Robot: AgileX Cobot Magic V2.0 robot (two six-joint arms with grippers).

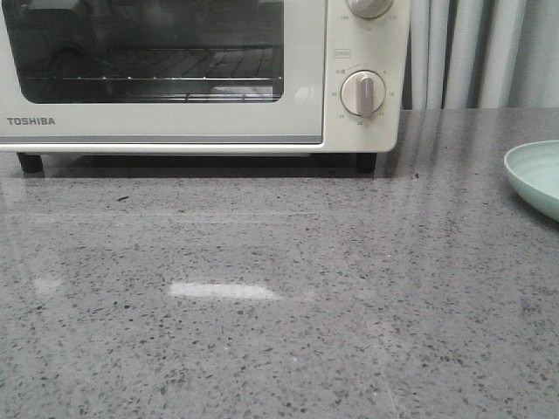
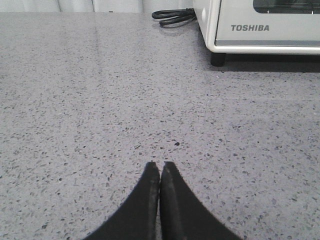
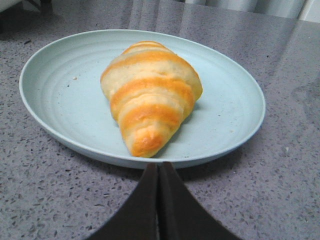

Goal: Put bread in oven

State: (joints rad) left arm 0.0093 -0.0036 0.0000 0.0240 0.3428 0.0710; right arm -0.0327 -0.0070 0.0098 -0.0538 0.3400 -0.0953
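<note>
The cream-white Toshiba oven (image 1: 201,78) stands at the back of the grey counter with its glass door shut and a wire rack behind the glass. Its corner also shows in the left wrist view (image 2: 260,27). The golden-brown striped bread (image 3: 147,95) lies on a pale green plate (image 3: 230,105) in the right wrist view. My right gripper (image 3: 159,166) is shut and empty, just short of the plate's rim, pointing at the bread's tapered end. My left gripper (image 2: 160,166) is shut and empty over bare counter, well short of the oven. Neither gripper shows in the front view.
The plate's edge shows at the right of the front view (image 1: 534,179). A black power cord (image 2: 175,16) lies beside the oven. Two round dials (image 1: 363,93) sit on the oven's right panel. Pale curtains hang behind the counter.
</note>
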